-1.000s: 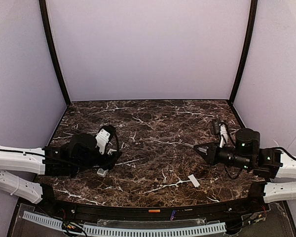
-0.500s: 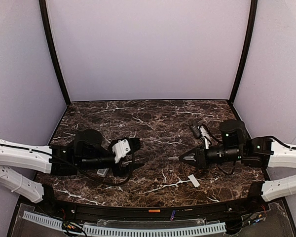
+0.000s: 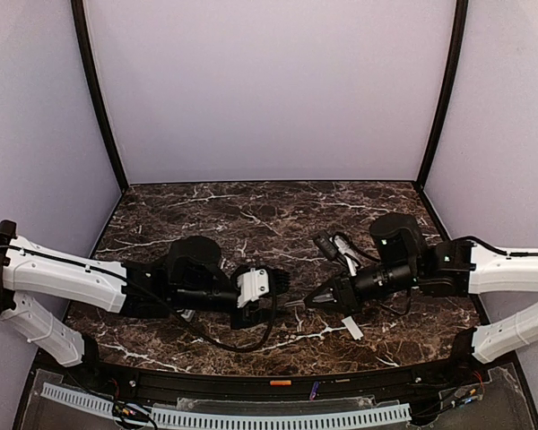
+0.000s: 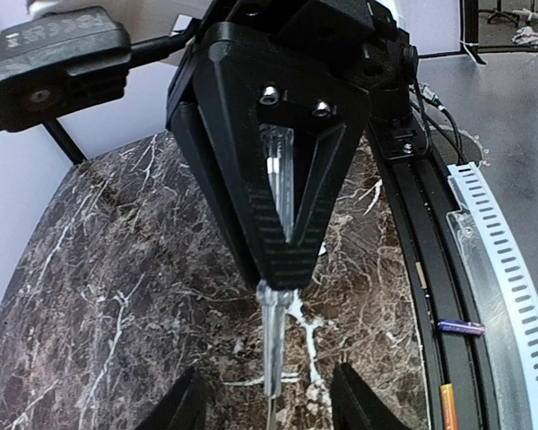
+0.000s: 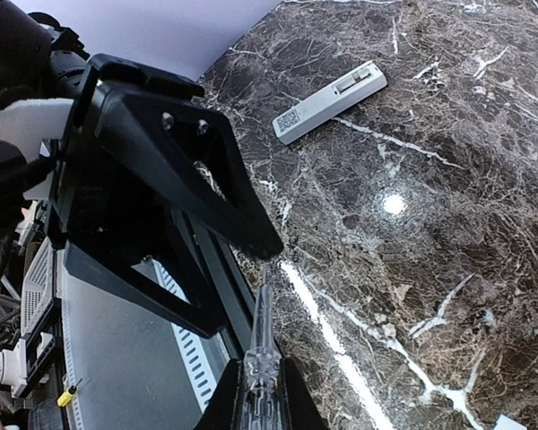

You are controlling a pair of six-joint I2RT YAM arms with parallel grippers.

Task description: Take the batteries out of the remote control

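Near the front edge, a small white cover piece (image 3: pixel 351 328) lies on the marble table (image 3: pixel 278 215). Far to its left lies the remote control (image 5: pixel 327 103), back up, with a battery (image 5: pixel 354 83) showing in its recess. At mid-table the right gripper (image 3: pixel 316 303) pinches a clear plastic tool (image 5: pixel 262 331). The tool's tip sits between the parted fingers of the left gripper (image 4: pixel 267 405).

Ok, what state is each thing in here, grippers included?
Right gripper: shut on the slim clear plastic tool.
Left gripper: open, fingers either side of that tool's tip.
Slim white rectangular plastic remote control: lying back up, recess uncovered.
Orange-red cylindrical batteries: seemingly in the recess, count unclear.
Small flat white cover piece: off, lying on the dark marble table.
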